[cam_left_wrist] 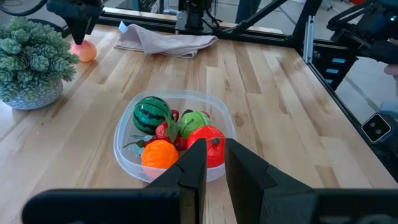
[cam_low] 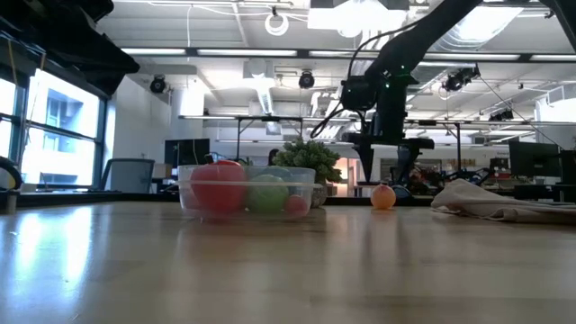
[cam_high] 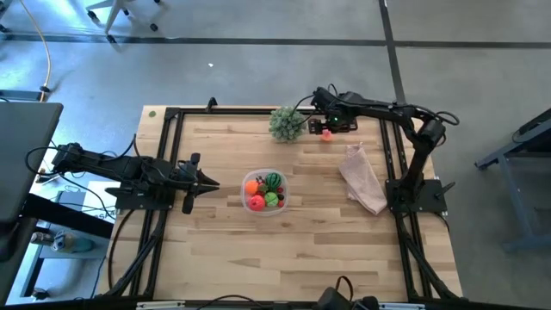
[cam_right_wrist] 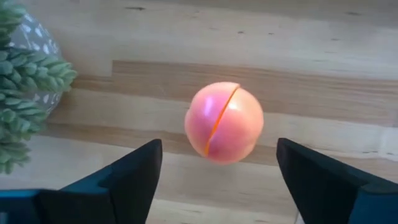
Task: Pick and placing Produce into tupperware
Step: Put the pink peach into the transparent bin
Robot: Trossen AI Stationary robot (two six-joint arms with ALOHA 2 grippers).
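Note:
A pink-orange ball of Produce point(cam_right_wrist: 224, 122) rests on the table near the far edge point(cam_high: 327, 133), apart from the rest. My right gripper point(cam_right_wrist: 219, 152) hangs open just above it, pointing down, a finger on either side and neither touching; the low view shows it over the ball point(cam_low: 383, 197). The clear tupperware point(cam_left_wrist: 214, 102) stands mid-table point(cam_high: 265, 212) holding a striped green ball point(cam_left_wrist: 151, 114), an orange one point(cam_left_wrist: 160, 154), a red one point(cam_left_wrist: 208, 146) and a green one point(cam_left_wrist: 194, 119). My left gripper point(cam_high: 211, 182) waits shut, left of the tupperware.
A bushy pale-green ball in a pot point(cam_high: 287, 123) stands close beside the pink-orange ball, toward the table's left. A pinkish-white cloth point(cam_high: 363, 178) lies by the right edge. A black frame point(cam_high: 172, 112) runs around the table. Bare wood lies at the near side.

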